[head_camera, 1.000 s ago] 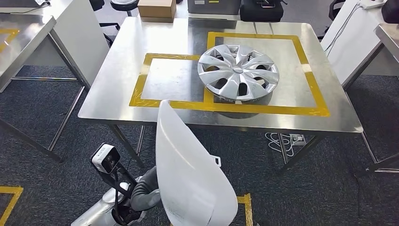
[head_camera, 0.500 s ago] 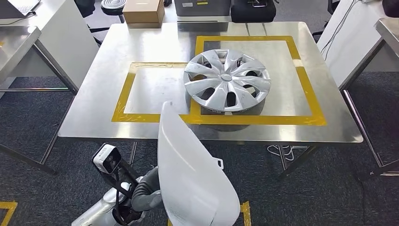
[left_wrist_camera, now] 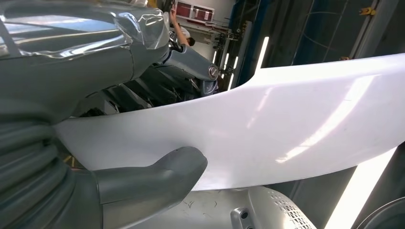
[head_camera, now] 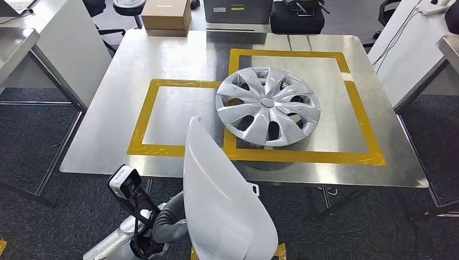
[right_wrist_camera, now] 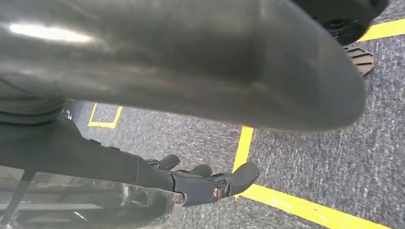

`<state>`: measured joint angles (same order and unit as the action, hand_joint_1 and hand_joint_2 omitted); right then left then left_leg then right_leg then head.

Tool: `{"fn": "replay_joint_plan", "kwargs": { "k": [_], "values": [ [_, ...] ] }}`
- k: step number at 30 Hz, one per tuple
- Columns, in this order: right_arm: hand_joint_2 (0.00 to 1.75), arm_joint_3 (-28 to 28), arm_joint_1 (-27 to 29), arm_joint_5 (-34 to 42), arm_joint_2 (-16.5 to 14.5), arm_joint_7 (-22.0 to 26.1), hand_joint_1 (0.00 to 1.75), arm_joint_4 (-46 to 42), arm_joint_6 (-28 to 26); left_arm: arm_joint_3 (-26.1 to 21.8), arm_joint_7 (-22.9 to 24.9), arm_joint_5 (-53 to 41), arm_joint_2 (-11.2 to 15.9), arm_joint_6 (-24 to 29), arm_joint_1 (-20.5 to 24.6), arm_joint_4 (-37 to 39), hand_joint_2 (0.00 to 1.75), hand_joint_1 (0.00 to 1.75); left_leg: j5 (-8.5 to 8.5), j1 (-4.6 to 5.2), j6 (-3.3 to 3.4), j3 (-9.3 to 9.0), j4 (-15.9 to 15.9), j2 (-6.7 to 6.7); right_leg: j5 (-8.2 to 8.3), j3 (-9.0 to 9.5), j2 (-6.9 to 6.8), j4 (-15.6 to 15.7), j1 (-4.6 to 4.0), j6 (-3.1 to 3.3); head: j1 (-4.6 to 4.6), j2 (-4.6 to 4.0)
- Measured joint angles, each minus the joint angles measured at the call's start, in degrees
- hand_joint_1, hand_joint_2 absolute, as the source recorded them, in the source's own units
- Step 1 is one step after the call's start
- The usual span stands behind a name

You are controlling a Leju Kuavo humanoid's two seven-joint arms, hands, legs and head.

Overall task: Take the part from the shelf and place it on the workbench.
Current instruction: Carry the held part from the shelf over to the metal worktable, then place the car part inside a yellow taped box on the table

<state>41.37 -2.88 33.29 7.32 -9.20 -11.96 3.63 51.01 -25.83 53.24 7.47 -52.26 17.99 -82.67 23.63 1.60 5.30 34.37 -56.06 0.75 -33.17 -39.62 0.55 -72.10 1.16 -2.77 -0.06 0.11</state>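
Part, a white curved panel, is grasped by the left hand, thumb pressed on its face. Note the right hand hanging over carpet, fingers loosely extended, grasping nothing. Beyond the part, the worktop now fills more of your view than a second ago: the camera has advanced. Judge the carry nearly done. Farther out sits a hubcap; aim for the taped square beside it.
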Motion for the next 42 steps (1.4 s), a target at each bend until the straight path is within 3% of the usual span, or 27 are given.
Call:
{"fn": "replay_joint_plan", "kwargs": {
  "k": [2,3,4,6,9,10,12,14,15,16,17,19,22,24,26,28,29,30,31,32,34,35,39,40,42],
  "values": [
    [0.00,-0.01,0.05,-0.01,0.13,0.02,0.00,0.01,0.01,0.11,0.00,0.00,-0.02,0.00,-0.05,0.01,1.75,1.75,1.09,-0.12,-0.57,-1.02,-0.42,0.16,5.03,1.87,-0.24,7.33,0.36,-1.53,0.02,0.00],
    [0.00,-0.01,0.05,-0.02,0.18,0.04,0.00,0.01,0.02,0.16,0.00,0.01,-0.02,0.01,-0.02,0.01,1.75,1.75,1.68,-0.06,-0.92,-1.29,-0.85,0.22,6.90,3.11,-0.34,10.79,0.40,-1.73,0.01,0.00],
    [0.00,-0.01,0.04,-0.03,0.19,0.06,0.00,0.01,0.03,0.19,-0.01,0.01,-0.01,0.02,-0.01,0.01,1.75,1.75,2.16,0.02,-1.23,-1.39,-1.23,0.26,7.93,3.95,-0.41,12.97,0.37,-1.46,0.01,0.00],
    [0.00,0.00,0.06,-0.04,0.19,0.09,0.00,0.02,0.04,0.24,-0.02,0.02,0.03,0.07,0.00,-0.01,1.75,1.75,2.70,0.15,-1.64,-1.37,-1.71,0.31,8.05,4.55,-0.34,13.84,0.12,-0.39,-0.04,0.00],
    [0.00,0.00,0.04,-0.08,0.02,0.15,0.00,-0.01,0.02,0.16,-0.08,0.08,0.10,0.10,-0.01,-0.09,1.75,1.75,4.11,-0.08,-2.45,-0.84,-3.22,0.22,7.70,5.02,-0.28,13.91,0.58,0.72,-0.15,0.00],
    [0.00,-0.01,-0.01,-0.12,-0.01,0.17,0.00,-0.02,0.00,0.10,-0.11,0.09,0.14,0.10,-0.02,-0.11,1.75,1.75,5.39,-0.29,-2.94,0.19,-5.47,0.14,7.56,5.28,-0.27,13.97,0.76,1.11,-0.23,0.00],
    [0.00,-0.01,-0.08,-0.27,0.03,0.19,0.00,-0.02,0.02,0.03,-0.16,0.10,0.26,0.12,-0.17,-0.13,1.75,1.75,8.45,-0.92,-3.88,3.94,-12.83,-0.03,7.26,5.65,-0.29,13.98,0.68,1.72,-0.41,0.00],
    [0.00,0.00,-0.09,-0.39,0.01,0.17,0.00,-0.02,0.10,-0.01,-0.17,0.11,0.44,0.14,-0.44,-0.12,1.75,1.75,9.39,-1.43,-4.27,7.18,-18.15,-0.19,7.06,5.92,-0.28,13.97,0.57,1.96,-0.40,0.00],
    [0.00,0.00,-0.10,-0.45,0.00,0.16,0.00,-0.02,0.13,-0.03,-0.17,0.13,0.53,0.19,-0.54,-0.12,1.75,1.75,8.29,-1.55,-4.24,7.40,-17.81,-0.26,6.96,6.10,-0.25,13.97,0.51,2.07,-0.40,0.00],
    [0.00,0.01,-0.10,-0.49,-0.02,0.15,0.00,-0.02,0.15,-0.07,-0.17,0.18,0.60,0.29,-0.59,-0.13,1.75,1.75,6.29,-1.60,-4.04,6.50,-15.30,-0.31,6.84,6.33,-0.20,13.98,0.44,2.12,-0.41,0.00],
    [0.00,0.01,-0.10,-0.52,-0.07,0.15,0.00,-0.02,0.16,-0.12,-0.15,0.28,0.64,0.44,-0.61,-0.14,1.75,1.75,3.92,-1.58,-3.68,4.80,-11.36,-0.35,6.73,6.58,-0.14,14.00,0.34,2.17,-0.42,0.00],
    [0.00,0.01,-0.13,-0.43,-0.36,0.15,0.00,-0.03,0.02,-0.22,0.02,0.64,0.73,0.81,-0.61,-0.16,1.75,1.75,1.36,-1.29,-2.81,1.69,-4.65,-0.42,6.55,6.81,-0.06,14.10,0.10,2.04,-0.35,0.00],
    [0.00,0.01,0.03,-0.14,-0.99,0.15,0.00,-0.02,-0.51,-0.41,0.37,1.27,0.99,1.27,-0.85,-0.19,1.75,1.75,1.53,-0.81,-1.95,0.57,-2.07,-0.45,6.55,6.75,-0.16,14.45,0.01,1.38,-0.31,0.00],
    [0.00,0.02,0.28,-0.05,-1.36,0.16,0.00,-0.03,-0.82,-0.50,0.76,1.49,1.14,1.74,-1.15,-0.22,1.75,1.75,1.07,-1.07,-1.53,-0.45,-0.73,-0.48,6.13,6.56,-0.41,13.87,-0.07,0.99,-0.21,0.00],
    [0.00,0.03,0.43,-0.04,-1.54,0.19,0.00,-0.03,-0.93,-0.58,1.29,1.63,1.15,2.47,-1.35,-0.25,1.75,1.75,0.50,-1.28,-1.23,-1.46,0.46,-0.59,3.93,4.34,-0.57,9.15,-0.18,1.31,-0.10,0.00],
    [0.00,0.03,0.67,-0.04,-1.55,0.21,0.00,-0.02,-0.92,-0.79,1.72,1.68,1.23,3.18,-1.73,-0.23,1.75,1.75,0.47,-1.06,-1.08,-1.54,0.51,-0.61,1.01,0.39,-0.56,1.40,-0.15,1.63,-0.07,0.00],
    [0.00,0.04,0.87,-0.05,-1.54,0.22,0.00,-0.02,-0.90,-0.91,1.88,1.66,1.31,3.46,-1.99,-0.22,1.75,1.75,0.53,-0.99,-1.07,-1.54,0.47,-0.57,0.38,-1.04,-0.56,-1.16,-0.11,1.44,-0.04,0.00],
    [0.00,0.04,1.10,-0.07,-1.54,0.22,0.00,-0.02,-0.89,-0.99,1.98,1.64,1.38,3.61,-2.19,-0.22,1.75,1.75,0.59,-0.97,-1.10,-1.54,0.40,-0.49,0.70,-1.45,-0.57,-1.54,-0.05,1.00,-0.04,0.00],
    [0.00,0.05,1.25,-0.09,-1.54,0.22,0.00,-0.02,-0.87,-1.04,2.01,1.64,1.42,3.71,-2.31,-0.21,1.75,1.75,0.71,-0.98,-1.19,-1.55,0.25,-0.40,1.94,-0.64,-0.57,0.54,0.06,0.39,-0.03,0.00],
    [0.00,0.05,1.32,-0.11,-1.54,0.22,0.00,-0.02,-0.86,-1.05,2.04,1.64,1.44,3.75,-2.35,-0.21,1.75,1.75,0.91,-1.01,-1.36,-1.56,-0.02,-0.30,3.73,1.18,-0.59,4.54,0.21,-0.27,-0.02,0.00],
    [0.00,0.05,1.25,-0.17,-1.57,0.25,0.00,-0.02,-0.84,-1.12,2.07,1.64,1.49,3.78,-2.39,-0.20,1.75,1.75,1.54,-0.89,-1.93,-1.41,-0.91,-0.23,6.49,4.71,-0.58,11.88,0.40,-0.60,-0.04,0.00],
    [0.00,0.05,1.22,-0.18,-1.61,0.27,0.00,-0.02,-0.83,-1.17,2.09,1.64,1.51,3.80,-2.43,-0.20,1.75,1.75,1.83,-0.79,-2.22,-1.29,-1.31,-0.25,7.08,5.63,-0.54,13.67,0.37,-0.28,-0.06,0.00],
    [0.00,0.05,1.36,-0.19,-1.79,0.32,0.00,-0.02,-0.54,-1.53,2.21,0.84,1.67,4.59,-2.62,-0.24,1.75,1.75,2.69,-0.83,-3.01,-0.90,-2.32,-0.33,7.32,5.97,-0.46,14.13,0.42,1.07,-0.09,0.00],
    [0.00,0.05,1.39,-0.24,-1.81,0.32,0.00,-0.02,-0.22,-1.80,2.09,-0.46,1.71,5.66,-2.74,-0.28,1.75,1.75,3.70,-0.98,-3.36,-0.32,-3.74,-0.35,7.36,6.03,-0.46,14.18,0.62,1.38,-0.13,0.00],
    [0.00,0.08,1.39,-0.33,-1.81,0.33,0.00,-0.02,0.63,-2.84,1.18,-5.65,1.87,9.72,-3.40,-0.47,1.75,1.75,7.15,-1.42,-4.21,2.44,-9.84,-0.40,7.35,6.09,-0.46,14.21,0.78,1.85,-0.23,0.00]
  ]
}}
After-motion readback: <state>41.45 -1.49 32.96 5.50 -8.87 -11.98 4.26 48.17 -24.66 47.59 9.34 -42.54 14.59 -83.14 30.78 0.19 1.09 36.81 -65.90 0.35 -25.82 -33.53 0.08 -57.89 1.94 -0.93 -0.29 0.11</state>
